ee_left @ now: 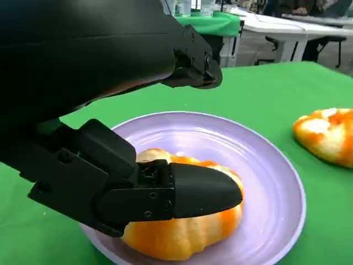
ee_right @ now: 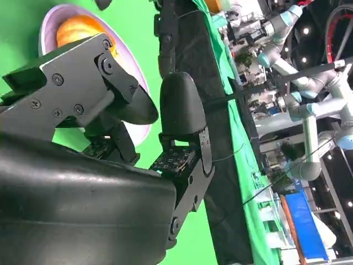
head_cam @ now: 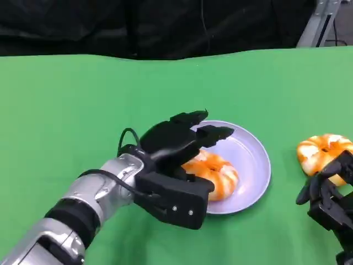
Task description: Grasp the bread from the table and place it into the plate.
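Although two pieces of bread show on the green table (head_cam: 66, 110), only one is in the plate (head_cam: 255, 160): an orange-and-white glazed bun (head_cam: 220, 174) lying on the lilac dish's near half, directly under the left hand (head_cam: 176, 165). In the left wrist view the thumb (ee_left: 198, 190) lies across the front of that bun (ee_left: 182, 237) while the other fingers (ee_left: 187, 66) arch over it with a gap above; whether the thumb presses on the crust or merely stands in front of it I cannot tell from this angle, so the hand reads as spread around the bread, not plainly gripping it.

The second bread (head_cam: 322, 152) sits on the cloth to the right of the plate, well apart from its rim, with the right hand (head_cam: 328, 196) just beside its near edge, fingers curled loosely and nothing visibly in them.

As a judgement, such a bun is light, soft and springy, its glaze perhaps a little slick. It should be taken across its widest part, thumb on one flank and fingers on the opposite one, with gentle pressure, since a hard squeeze would dent it and a grip on the top alone might slip.
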Controlling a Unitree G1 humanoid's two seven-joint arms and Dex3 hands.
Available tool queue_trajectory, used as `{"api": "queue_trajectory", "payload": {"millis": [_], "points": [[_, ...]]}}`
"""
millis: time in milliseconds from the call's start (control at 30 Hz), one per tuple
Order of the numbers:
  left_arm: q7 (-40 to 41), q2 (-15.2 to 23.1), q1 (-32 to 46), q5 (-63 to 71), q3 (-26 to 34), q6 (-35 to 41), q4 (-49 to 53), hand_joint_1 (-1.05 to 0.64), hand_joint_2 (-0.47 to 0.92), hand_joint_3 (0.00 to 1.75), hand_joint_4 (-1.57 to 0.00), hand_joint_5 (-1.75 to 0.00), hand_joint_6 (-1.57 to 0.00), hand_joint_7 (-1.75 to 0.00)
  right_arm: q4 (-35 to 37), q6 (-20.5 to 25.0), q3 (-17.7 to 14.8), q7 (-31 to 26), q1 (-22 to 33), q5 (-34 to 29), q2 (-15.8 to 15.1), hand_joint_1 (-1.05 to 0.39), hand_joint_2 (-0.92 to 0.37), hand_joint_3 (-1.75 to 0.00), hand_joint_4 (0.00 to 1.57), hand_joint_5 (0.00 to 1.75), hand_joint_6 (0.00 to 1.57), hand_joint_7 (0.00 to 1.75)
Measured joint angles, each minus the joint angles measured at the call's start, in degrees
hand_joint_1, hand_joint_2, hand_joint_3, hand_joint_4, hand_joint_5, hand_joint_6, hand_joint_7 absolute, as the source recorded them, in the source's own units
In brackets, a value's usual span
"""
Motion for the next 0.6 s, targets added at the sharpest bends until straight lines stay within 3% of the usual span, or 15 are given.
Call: {"api": "queue_trajectory", "payload": {"millis": [33, 100, 133, 167, 200, 233, 300, 367, 400, 433, 467, 500, 567, 600], "points": [[-0.71, 0.18, 0.93, -1.87, 1.11, -0.85, -0.83, -0.85, 0.92, 0.48, -0.09, -0.04, -0.32, -0.03, -0.02, 0.01, 0.00, -0.10, 0.02, -0.02, 0.00, -0.06, -0.52, -1.27, 0.88, 1.75, 0.75, 1.60], [-2.54, 0.71, 2.87, -5.48, 3.36, -2.29, -3.14, -0.78, 0.92, 0.45, -0.12, -0.04, -0.34, -0.03, -0.07, 0.06, 0.08, -0.23, 0.02, -0.03, 0.03, -0.06, -0.52, -1.27, 0.88, 1.75, 0.75, 1.60], [-3.33, 1.07, 3.55, -6.91, 4.17, -2.75, -4.20, -0.44, 0.92, 0.44, -0.26, -0.11, -0.42, -0.06, -0.12, 0.08, 0.08, -0.30, 0.03, -0.03, 0.03, -0.06, -0.52, -1.27, 0.88, 1.75, 0.75, 1.60], [-4.70, 1.36, 4.53, -8.79, 5.40, -3.07, -5.36, -0.30, 0.92, 0.44, -0.33, -0.13, -0.46, -0.07, -0.16, 0.10, 0.14, -0.31, -0.01, -0.03, 0.05, -0.06, -0.52, -1.27, 0.88, 1.75, 0.75, 1.61], [-6.45, 1.58, 5.88, -11.88, 6.90, -4.02, -6.62, -0.23, 0.92, 0.44, -0.37, -0.15, -0.48, -0.08, -0.18, 0.11, 0.17, -0.31, -0.01, -0.03, 0.08, -0.06, -0.52, -1.27, 0.88, 1.75, 0.75, 1.61], [-8.13, 1.76, 7.38, -15.04, 8.34, -4.98, -7.87, -0.12, 0.92, 0.44, -0.52, -0.18, -0.57, -0.09, -0.18, 0.12, 0.13, -0.32, 0.00, -0.02, 0.08, -0.07, -0.52, -1.28, 0.88, 1.75, 0.75, 1.62], [-13.04, 1.70, 10.48, -22.67, 11.61, -6.26, -10.03, -0.06, 0.92, 0.44, -0.60, -0.19, -0.61, -0.09, -0.18, 0.13, 0.14, -0.32, 0.00, -0.05, 0.08, -0.07, -0.51, -1.29, 0.88, 1.75, 0.75, 1.62], [-17.66, 1.35, 13.14, -29.20, 14.19, -6.57, -11.37, -0.06, 0.72, 0.77, -0.83, -0.28, -0.80, -0.10, -0.20, 0.13, 0.13, -0.33, 0.01, -0.06, 0.08, -0.07, -0.51, -1.29, 0.88, 1.75, 0.74, 1.63], [-20.11, 1.06, 14.55, -32.47, 15.41, -6.55, -12.18, -0.04, 0.63, 1.03, -0.94, -0.59, -1.00, -0.18, -0.20, 0.14, 0.14, -0.33, 0.02, -0.06, 0.08, -0.07, -0.51, -1.29, 0.88, 1.75, 0.74, 1.63], [-23.35, 0.77, 16.14, -36.57, 16.73, -6.03, -13.49, -0.04, 0.60, 1.11, -0.95, -0.77, -1.09, -0.23, -0.22, 0.18, 0.20, -0.32, 0.00, -0.05, 0.08, -0.07, -0.51, -1.29, 0.87, 1.75, 0.74, 1.62], [-26.55, 0.53, 17.69, -40.51, 17.86, -5.01, -15.10, -0.04, 0.60, 1.13, -0.95, -0.98, -1.14, -0.37, -0.23, 0.24, 0.20, -0.32, 0.02, -0.05, 0.08, -0.07, -0.51, -1.29, 0.87, 1.75, 0.74, 1.62], [-30.01, 0.28, 19.31, -44.48, 19.07, -3.14, -17.14, -0.04, 0.60, 1.14, -0.95, -1.05, -1.13, -0.46, -0.25, 0.27, 0.19, -0.32, 0.03, -0.04, 0.07, -0.07, -0.51, -1.29, 0.87, 1.75, 0.74, 1.62], [-34.70, 0.23, 22.06, -49.58, 20.73, 1.05, -20.79, -0.04, 0.51, 1.29, -0.93, -1.47, -1.02, -1.11, -0.26, 0.36, 0.18, -0.29, 0.04, -0.02, 0.07, -0.07, -0.51, -1.29, 0.87, 1.75, 0.74, 1.63], [-36.24, 0.35, 23.72, -51.44, 21.48, 2.88, -23.18, -0.05, 0.49, 1.32, -0.91, -1.57, -0.96, -1.27, -0.26, 0.45, 0.15, -0.26, 0.05, 0.01, 0.07, -0.07, -0.51, -1.29, 0.88, 1.75, 0.74, 1.63]]}}
